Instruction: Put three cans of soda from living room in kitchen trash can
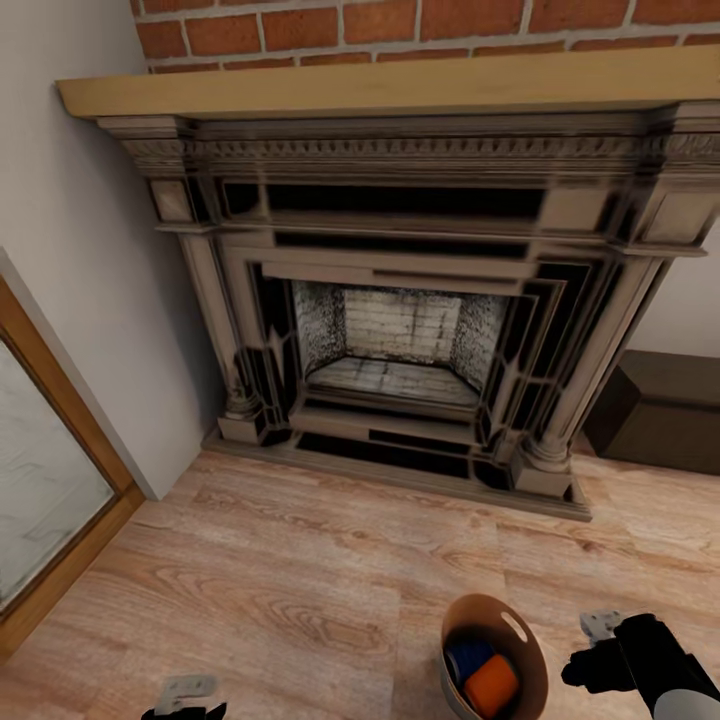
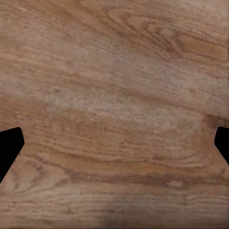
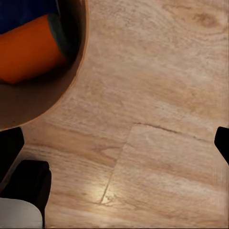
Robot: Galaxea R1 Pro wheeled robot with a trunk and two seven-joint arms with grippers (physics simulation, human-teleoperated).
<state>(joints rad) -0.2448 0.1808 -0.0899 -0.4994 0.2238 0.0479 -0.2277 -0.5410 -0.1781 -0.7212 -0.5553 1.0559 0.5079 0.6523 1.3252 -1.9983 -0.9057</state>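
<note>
Both hands gape empty (wrist views); the head view adds trash can (image 1: 525,640) and fireplace (image 1: 400,300).

A dark carved fireplace (image 1: 400,300) stands against a brick wall (image 1: 400,25) under a tan mantel (image 1: 380,85). Wood floor (image 1: 300,580) lies before it; a dark box (image 1: 660,405) sits beside it, a framed pane (image 1: 45,480) to the left.

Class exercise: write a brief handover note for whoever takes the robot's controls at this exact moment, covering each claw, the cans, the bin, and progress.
Left claw: open, empty, over bare wood floor.
Right claw: open, empty, beside the bin.
The bin stands on the floor in front of the fireplace.
Inside it: an orange can and a blue can; a third cannot be seen.
Left: find or confirm the third can.
</note>
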